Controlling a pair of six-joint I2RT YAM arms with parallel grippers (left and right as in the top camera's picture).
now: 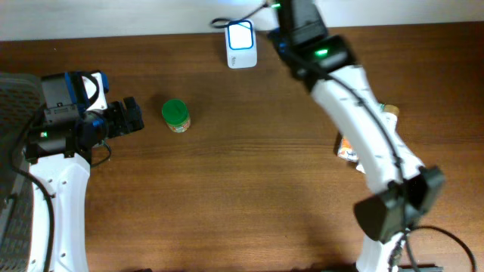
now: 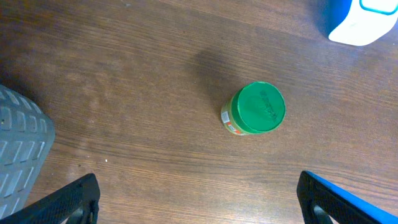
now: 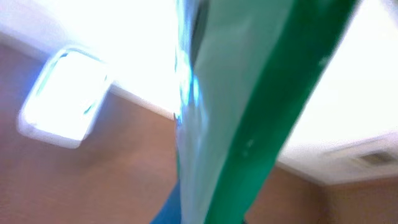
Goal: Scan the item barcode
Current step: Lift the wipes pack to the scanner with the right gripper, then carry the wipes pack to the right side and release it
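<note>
A small jar with a green lid [image 2: 252, 110] stands upright on the wooden table, apart from my left gripper [image 2: 199, 202], whose fingers are spread wide and hold nothing. From above, the jar [image 1: 175, 115] sits just right of the left gripper [image 1: 133, 117]. My right gripper [image 1: 287, 13] is at the far edge of the table, shut on a flat green and pale-blue item [image 3: 249, 112]. The white scanner with a blue-lit face [image 1: 240, 44] stands just left of it and shows blurred as the scanner [image 3: 62, 93] in the right wrist view. No barcode is readable.
A grey mesh basket [image 1: 13, 98] sits at the left edge, behind the left arm. Small packaged goods [image 1: 348, 148] lie partly under the right arm, with another [image 1: 390, 111] beside it. The scanner [image 2: 364, 22] lies beyond the jar.
</note>
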